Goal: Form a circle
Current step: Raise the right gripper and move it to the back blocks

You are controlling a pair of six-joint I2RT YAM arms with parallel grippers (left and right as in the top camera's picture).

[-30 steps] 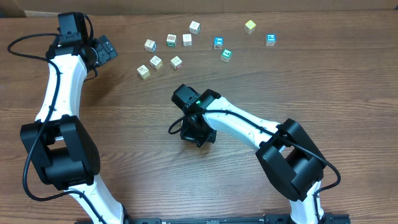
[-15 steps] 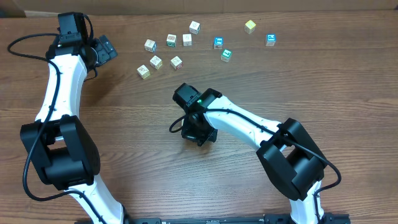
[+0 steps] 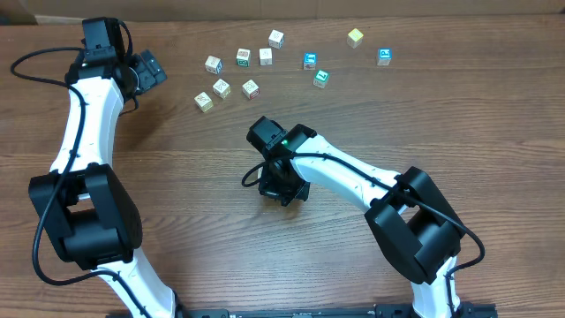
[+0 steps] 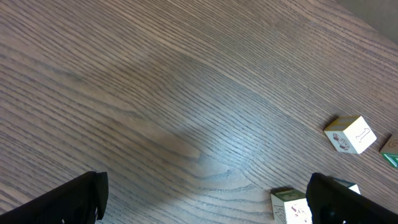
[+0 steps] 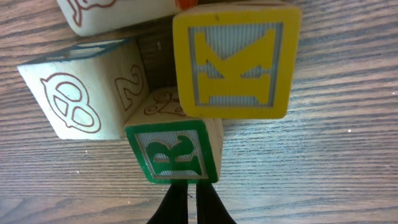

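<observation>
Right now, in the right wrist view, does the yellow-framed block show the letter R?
No, the yellow-framed block shows a K; the R is on the green-framed block below it.

Overhead, we look down at a slant on the whole worktop (image 3: 177, 221). Left wrist slants across it, sharing loose cubes (image 4: 350, 134) with overhead; right wrist looks at the circle (image 5: 186, 93) from very near.

we see the circle (image 5: 163, 102) as a tight clump: yellow k cube (image 5: 236, 59), green r cube (image 5: 180, 152), red-marked white cubes (image 5: 81, 96) — all touching around a small gap.
</observation>
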